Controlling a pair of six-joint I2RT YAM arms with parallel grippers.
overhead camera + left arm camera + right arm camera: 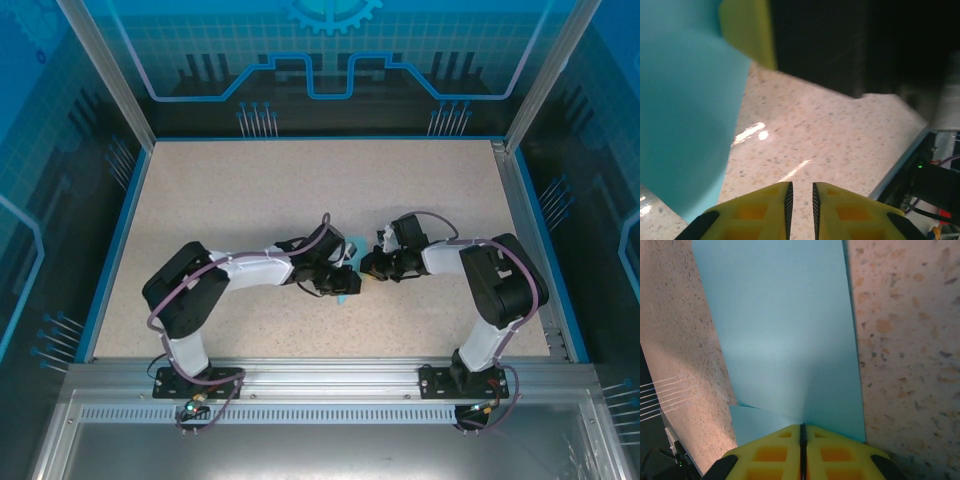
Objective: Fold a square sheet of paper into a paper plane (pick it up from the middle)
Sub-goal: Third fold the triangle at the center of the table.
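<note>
The square sheet of paper (785, 330) is light blue, folded over with a crease running into my right gripper (802, 427), which is shut on its near edge. From above, the paper (346, 297) peeks out between the two grippers at the table's middle. My left gripper (801, 192) hovers over bare table beside the sheet (685, 110); its jaws stand a narrow gap apart with nothing between them. The right gripper's yellow finger (747, 30) shows at the top of the left wrist view. In the top view the left gripper (335, 282) and right gripper (368, 266) nearly touch.
The speckled beige table (250, 200) is bounded by a blue rim (118, 235) and a metal rail on the right (535, 250). Both arm bases sit on the aluminium front rail (320, 375). Dark blue patterned walls surround the cell.
</note>
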